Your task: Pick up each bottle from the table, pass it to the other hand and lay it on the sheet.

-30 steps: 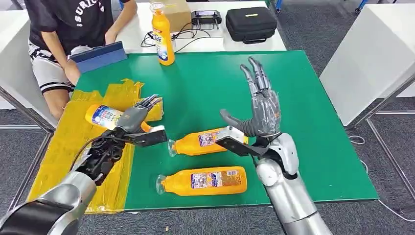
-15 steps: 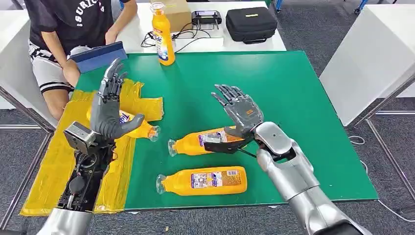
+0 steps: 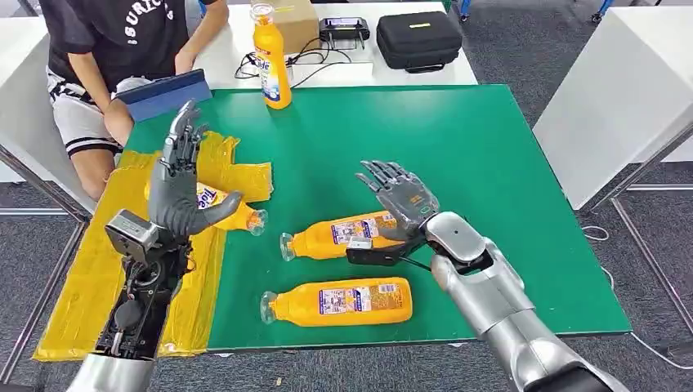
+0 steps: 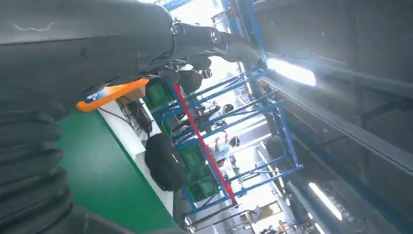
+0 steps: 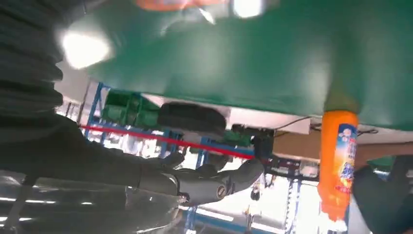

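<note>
One orange bottle (image 3: 235, 214) lies on the yellow sheet (image 3: 98, 261) at its right edge, cap end over the green mat. My left hand (image 3: 178, 184) stands raised just in front of it, fingers spread and pointing up, holding nothing. Two more orange bottles lie on the green mat: a middle one (image 3: 331, 237) and a near one (image 3: 343, 300). My right hand (image 3: 400, 196) hovers palm-down over the bottom end of the middle bottle, fingers apart. A fourth orange bottle (image 3: 272, 61) (image 5: 338, 161) (image 4: 112, 92) stands upright at the mat's far edge.
A person (image 3: 106, 49) sits at the far left with a blue tablet case (image 3: 163, 94). Behind the mat a white table holds a black case (image 3: 418, 39), a cardboard box (image 3: 294, 20) and cables. A white table (image 3: 621, 98) stands to the right.
A second ago my left hand held the bottle over the sheet; it has let go and risen with fingers spread. My right hand has turned palm-down and lowered over the middle bottle.
</note>
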Controlling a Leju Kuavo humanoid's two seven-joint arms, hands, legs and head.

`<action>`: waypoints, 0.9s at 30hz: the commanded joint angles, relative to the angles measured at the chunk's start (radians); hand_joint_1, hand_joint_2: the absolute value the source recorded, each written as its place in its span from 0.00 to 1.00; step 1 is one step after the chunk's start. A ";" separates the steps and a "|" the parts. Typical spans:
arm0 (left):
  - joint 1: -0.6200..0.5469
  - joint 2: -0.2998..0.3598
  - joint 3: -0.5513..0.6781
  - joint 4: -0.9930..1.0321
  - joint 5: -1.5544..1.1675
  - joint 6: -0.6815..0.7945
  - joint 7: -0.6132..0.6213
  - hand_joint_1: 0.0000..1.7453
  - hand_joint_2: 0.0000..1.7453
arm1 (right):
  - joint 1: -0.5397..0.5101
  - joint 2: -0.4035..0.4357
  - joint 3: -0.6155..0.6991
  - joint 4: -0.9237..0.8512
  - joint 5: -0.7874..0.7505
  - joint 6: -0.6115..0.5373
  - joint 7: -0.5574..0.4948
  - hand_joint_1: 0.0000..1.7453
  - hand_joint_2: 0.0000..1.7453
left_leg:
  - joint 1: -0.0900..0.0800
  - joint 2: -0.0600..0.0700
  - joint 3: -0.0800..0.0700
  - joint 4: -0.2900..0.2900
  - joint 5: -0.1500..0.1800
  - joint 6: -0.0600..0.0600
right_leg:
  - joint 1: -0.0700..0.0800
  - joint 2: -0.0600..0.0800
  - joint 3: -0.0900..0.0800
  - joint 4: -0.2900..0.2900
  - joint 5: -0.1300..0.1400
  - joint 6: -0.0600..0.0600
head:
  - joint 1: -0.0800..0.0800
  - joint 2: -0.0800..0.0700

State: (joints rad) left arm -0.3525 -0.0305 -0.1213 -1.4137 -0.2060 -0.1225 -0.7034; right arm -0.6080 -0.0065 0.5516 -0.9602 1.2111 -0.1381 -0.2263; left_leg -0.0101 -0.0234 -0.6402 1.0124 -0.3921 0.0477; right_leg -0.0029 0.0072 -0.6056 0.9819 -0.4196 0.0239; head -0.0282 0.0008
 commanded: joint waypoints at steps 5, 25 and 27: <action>0.051 0.014 0.027 0.047 0.031 0.035 0.005 0.00 1.00 | 0.080 -0.014 0.025 -0.088 -0.056 0.062 0.052 0.00 1.00 | 0.001 0.003 0.011 -0.002 -0.005 -0.005 | 0.001 0.000 0.011 -0.003 -0.004 -0.001 | 0.000 0.000; 0.065 -0.021 0.040 0.079 0.032 0.021 0.005 0.00 1.00 | -0.059 0.050 -0.027 0.305 -0.058 0.089 0.124 0.00 1.00 | 0.000 0.003 0.006 -0.001 -0.003 -0.003 | 0.000 0.001 0.006 -0.001 -0.002 0.000 | 0.000 0.000; 0.059 -0.025 0.038 0.087 0.028 0.016 0.005 0.00 1.00 | -0.075 0.063 -0.029 0.359 -0.061 0.094 0.122 0.00 1.00 | 0.000 0.002 0.003 -0.001 -0.001 -0.002 | 0.000 0.000 0.003 -0.001 -0.001 0.000 | 0.000 0.000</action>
State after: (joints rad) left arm -0.2682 -0.0381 -0.1076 -1.3905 -0.1728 -0.0935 -0.7031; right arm -0.5776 0.0103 0.5310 -0.8495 1.1551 -0.0553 -0.1057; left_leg -0.0102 -0.0230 -0.6406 1.0124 -0.3922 0.0477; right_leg -0.0029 0.0073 -0.6061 0.9818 -0.4196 0.0239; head -0.0282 0.0008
